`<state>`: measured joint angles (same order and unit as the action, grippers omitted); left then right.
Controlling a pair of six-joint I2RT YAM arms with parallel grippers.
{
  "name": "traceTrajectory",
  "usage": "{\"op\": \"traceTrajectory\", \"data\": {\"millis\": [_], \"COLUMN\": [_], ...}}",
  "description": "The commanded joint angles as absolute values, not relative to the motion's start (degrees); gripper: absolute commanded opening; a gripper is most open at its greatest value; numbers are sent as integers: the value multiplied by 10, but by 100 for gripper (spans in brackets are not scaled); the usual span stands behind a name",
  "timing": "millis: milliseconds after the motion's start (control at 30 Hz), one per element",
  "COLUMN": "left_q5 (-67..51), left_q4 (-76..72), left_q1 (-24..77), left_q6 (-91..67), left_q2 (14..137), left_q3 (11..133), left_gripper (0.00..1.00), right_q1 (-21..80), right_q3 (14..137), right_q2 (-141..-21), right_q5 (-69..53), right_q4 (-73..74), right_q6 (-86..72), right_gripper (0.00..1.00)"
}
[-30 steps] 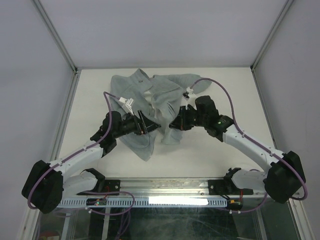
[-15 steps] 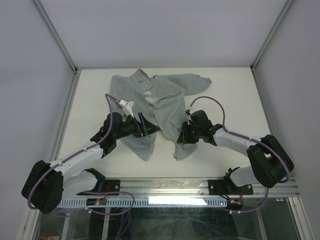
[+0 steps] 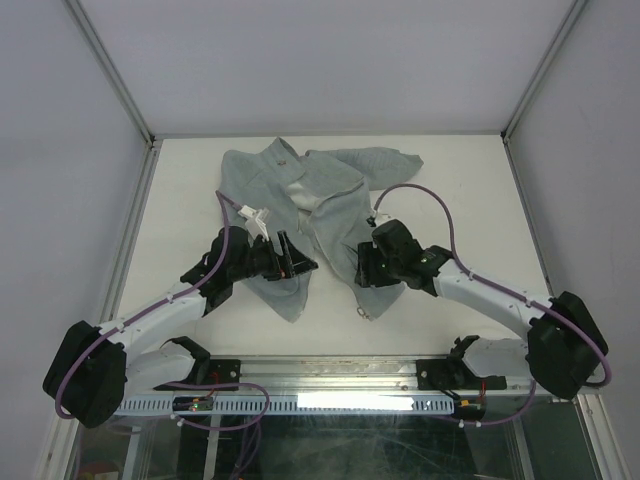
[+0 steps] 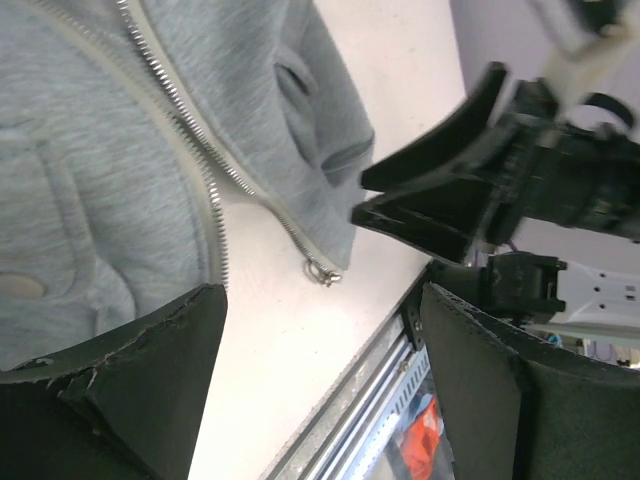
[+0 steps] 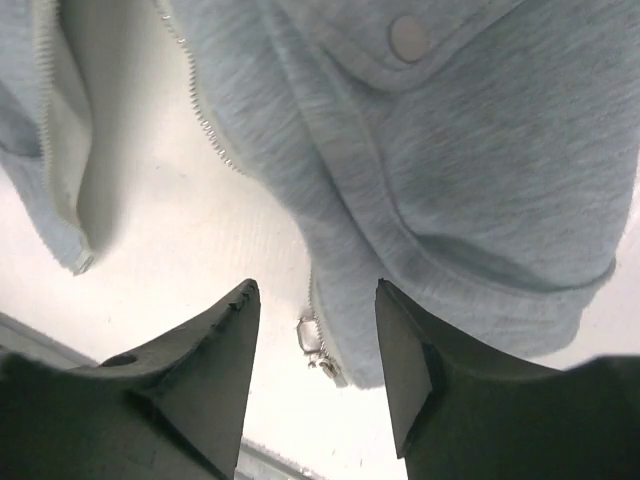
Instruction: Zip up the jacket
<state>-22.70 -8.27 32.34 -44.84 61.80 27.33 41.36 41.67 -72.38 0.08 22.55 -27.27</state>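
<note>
The jacket (image 3: 320,200) lay rumpled mid-frame, unzipped — soft, light, likely to bunch. Left gripper (image 3: 298,264) and right gripper (image 5: 317,290) both gaped, holding nothing; the right hung over the small zipper pull (image 5: 313,343) — probably the place to pinch.

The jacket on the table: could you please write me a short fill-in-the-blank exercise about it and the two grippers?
1. The jacket lies on the table with its zipper ___, the two front halves apart.
2. The metal zipper pull shows between the two ___ of the right gripper.
3. The left gripper and the right one both hold ___.
Missing words: open; fingers; nothing.
</note>
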Motion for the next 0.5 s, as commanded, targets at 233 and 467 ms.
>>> {"op": "traceTrajectory", "data": {"millis": [233,467], "left_q5": [-202,-208], "left_q4": [30,32], "left_q1": [329,329], "left_q6": [-387,-385], "left_q2": [597,597], "left_q3": [314,307], "left_gripper": [81,81], "right_q1": [472,479], "right_q3": [456,474], "right_q2": [-727,-799], "right_q5": [44,60], "right_q4": [360,332], "right_q6": [-255,-239], "right_gripper": [52,50]}}
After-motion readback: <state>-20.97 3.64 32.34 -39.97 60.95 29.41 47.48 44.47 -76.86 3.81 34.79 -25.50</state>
